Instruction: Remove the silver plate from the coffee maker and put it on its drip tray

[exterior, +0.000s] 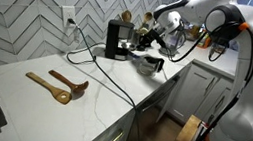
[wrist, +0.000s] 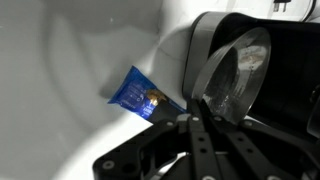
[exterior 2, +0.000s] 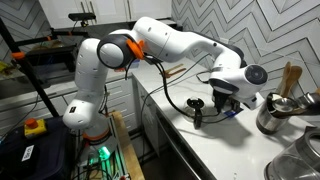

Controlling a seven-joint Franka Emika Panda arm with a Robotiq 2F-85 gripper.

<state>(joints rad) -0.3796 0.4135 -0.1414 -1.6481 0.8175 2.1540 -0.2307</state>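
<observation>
Wrist view, from the left: one blue packet [wrist: 140, 95] lies on the white counter [wrist: 70, 120], to the left of the coffee maker [wrist: 295, 100]. Next comes one silver plate [wrist: 235, 75], which stands tilted on edge against the coffee maker's black body. The right border of the picture cuts that body off. The gripper [wrist: 196, 108] comes up from the bottom edge. Its two fingers [wrist: 188, 150] are drawn close together, with only a thin gap between them. Their tips meet at the plate's lower rim and appear to pinch it.

In an exterior view, two wooden spoons [exterior: 56, 84] lie on the counter well to the left of the coffee maker [exterior: 118, 39]. One wall outlet [exterior: 69, 14] sits up on the tiles to its left, and one black cord [exterior: 97, 66] trails over the counter in front of it. The gripper [exterior: 155, 36] hangs just to the right of the coffee maker, about halfway up. The plate is too small to pick out here, and the drip tray blends into the dark foot of the machine.

In an exterior view from another side, the arm [exterior 2: 150, 45] reaches in from the left. The gripper [exterior 2: 222, 100] hides most of the coffee maker. One kettle [exterior 2: 272, 115] stands to its right, partly cut off at the border, and the state of the fingers cannot be read from here.
</observation>
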